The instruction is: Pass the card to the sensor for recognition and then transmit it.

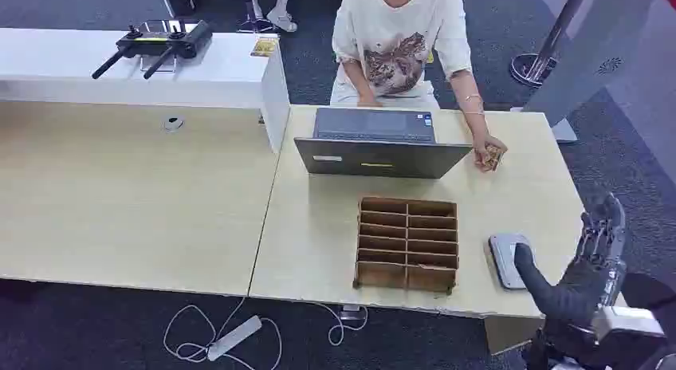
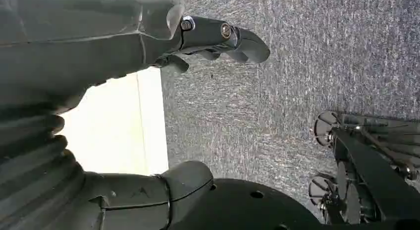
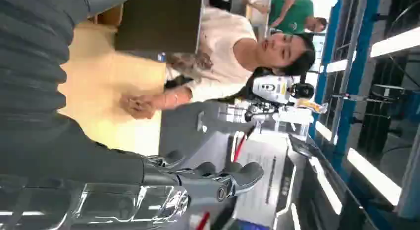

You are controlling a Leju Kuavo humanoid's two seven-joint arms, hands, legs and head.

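Right hand (image 1: 599, 236) is seen from the head view raised off the table's right edge, fingers spread, nothing held; the card (image 1: 493, 156) is gripped by a person's hand (image 1: 486, 151) near the far right edge, the sensor (image 1: 507, 261) lying at the near right corner. From the left wrist view, the left hand (image 2: 218, 39) is seen spread and empty above carpet. Pickup is judged not yet begun; a reach toward the card is called for next

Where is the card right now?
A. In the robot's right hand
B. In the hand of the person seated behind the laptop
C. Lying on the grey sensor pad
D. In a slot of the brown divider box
B: the card sits in the person's hand resting on the table beside the laptop, while the robot's right hand holds nothing.
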